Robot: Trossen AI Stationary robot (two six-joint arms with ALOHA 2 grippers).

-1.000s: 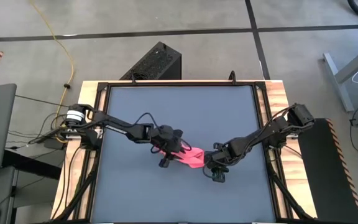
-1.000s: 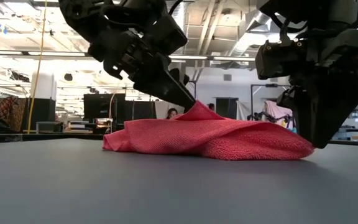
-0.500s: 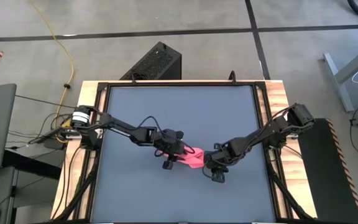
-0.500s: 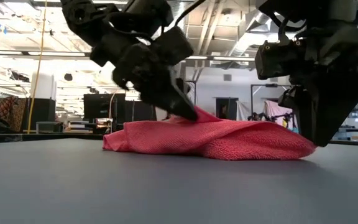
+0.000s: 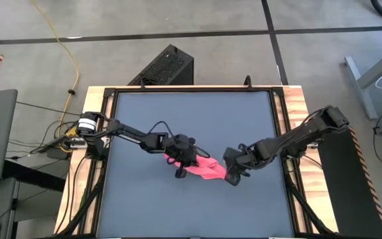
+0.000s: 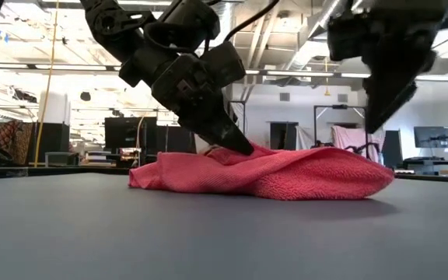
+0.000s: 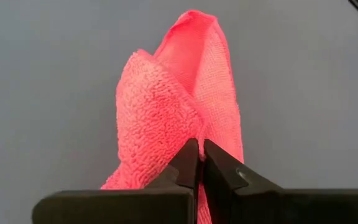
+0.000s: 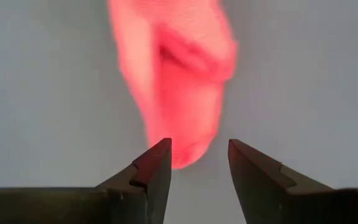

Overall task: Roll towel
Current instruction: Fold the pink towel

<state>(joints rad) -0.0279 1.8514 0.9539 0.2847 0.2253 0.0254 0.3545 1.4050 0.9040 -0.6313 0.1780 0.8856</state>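
Observation:
The pink towel lies bunched in a long low heap on the dark grey table, a little right of its middle. My left gripper slants down onto the towel's left half and is shut on a raised fold; in the low view my left gripper stands at the heap's top. My right gripper hangs open above the towel's right end, clear of it, and the towel shows blurred beyond its fingers. My left gripper pinches a raised fold on the top of the towel between its two fingers. The fingers come slanting down from the table's left side. How many layers they have cannot be seen. The towel rests slack on the table along its whole underside.
The tabletop has free room on every side of the towel. A raised black frame and wooden rim border the table. A black box stands on the floor beyond the far edge.
My left gripper has sunk slightly onto the towel and shut on a fold at its top. My right gripper has risen from beside the towel's right end, rolled about its axis and stayed open. The towel has kept its place on the table.

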